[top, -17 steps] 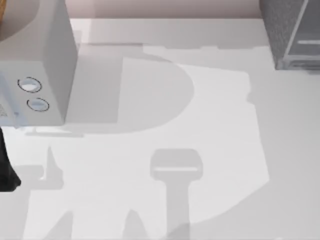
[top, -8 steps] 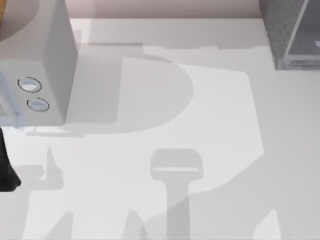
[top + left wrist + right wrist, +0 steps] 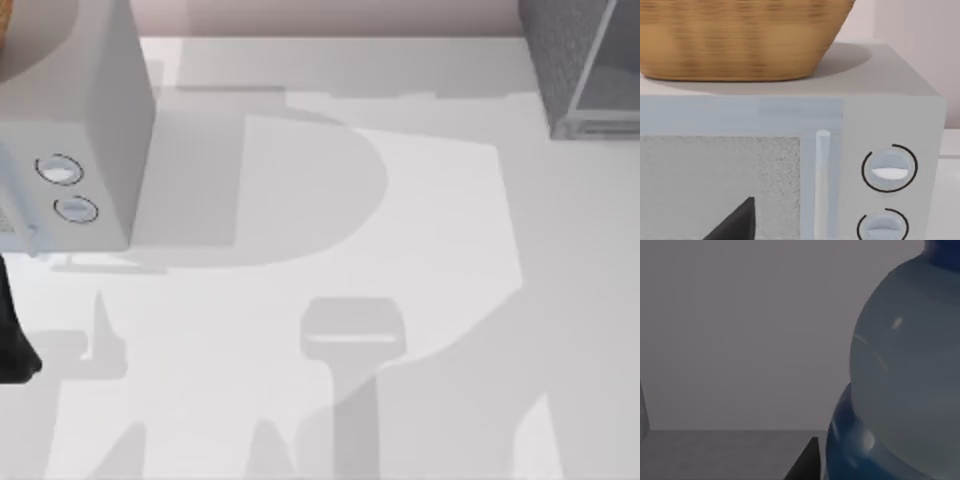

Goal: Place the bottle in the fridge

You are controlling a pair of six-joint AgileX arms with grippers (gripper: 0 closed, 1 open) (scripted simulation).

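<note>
Shadows have spread over the table's (image 3: 440,200) right; bottle (image 3: 905,375) looms close, right fingers' state unclear.

The table (image 3: 420,250) lies open across its middle and near edge. A light grey box (image 3: 95,130) with 2 dials (image 3: 60,170) blocks the far left; the fridge (image 3: 585,65) blocks the far right corner.

Simulated kitchen: microwave (image 3: 70,130), fridge (image 3: 585,65)
</note>
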